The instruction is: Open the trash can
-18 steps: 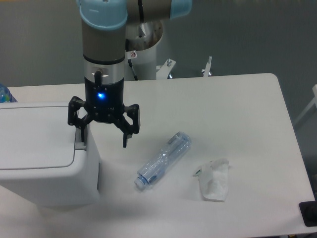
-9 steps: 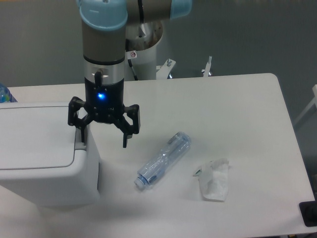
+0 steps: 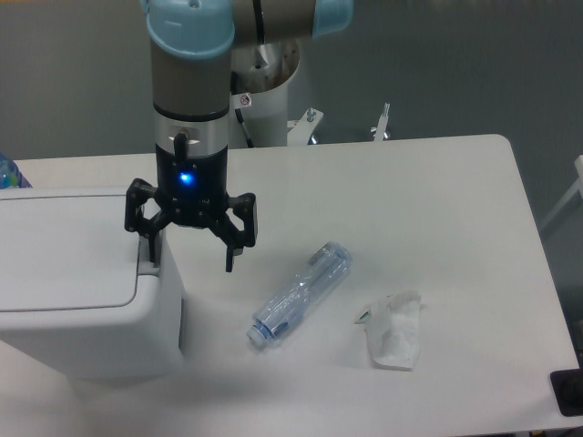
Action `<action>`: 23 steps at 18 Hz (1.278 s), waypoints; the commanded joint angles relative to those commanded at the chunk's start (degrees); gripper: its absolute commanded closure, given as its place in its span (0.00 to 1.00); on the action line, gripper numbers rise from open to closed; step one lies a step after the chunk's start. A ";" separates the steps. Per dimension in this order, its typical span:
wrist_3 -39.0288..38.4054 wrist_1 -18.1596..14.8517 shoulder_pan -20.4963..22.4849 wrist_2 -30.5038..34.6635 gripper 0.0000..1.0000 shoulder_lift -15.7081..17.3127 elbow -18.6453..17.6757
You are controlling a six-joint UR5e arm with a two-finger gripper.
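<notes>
Here, a big white trash can point(image 3: 82, 282) at the left edge of the desk point(image 3: 437, 209), lid flat and shut. Small grey tab at the right edge of the lid, partly hidden behind one finger. Right above that edge, the end effector point(image 3: 189, 259) pointing down at a tilt, fingers spread wide apart and holding nothing. Left finger point(image 3: 148, 248) down at the tab, seems to touch it, though hard to tell for sure. Right finger point(image 3: 232, 255) hanging past the side of the trash can, over bare desk. Blue light glowing on the black body of the end effector.

Near the middle of the desk, a clear plastic bottle point(image 3: 301, 293) lying on its side, tilted, cap end pointing to the front-left corner. Just to the right of it, toward the front edge, a crumpled white bag point(image 3: 393, 332), apart from the bottle. Both well apart from the trash can. Far back edge and right side of the desk with nothing else to name.
</notes>
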 joint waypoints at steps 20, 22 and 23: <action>0.61 0.09 0.09 0.26 0.00 -0.09 3.76; 1.31 0.62 0.44 3.32 0.00 -0.61 7.54; 2.45 0.62 0.79 6.12 0.00 -0.96 8.86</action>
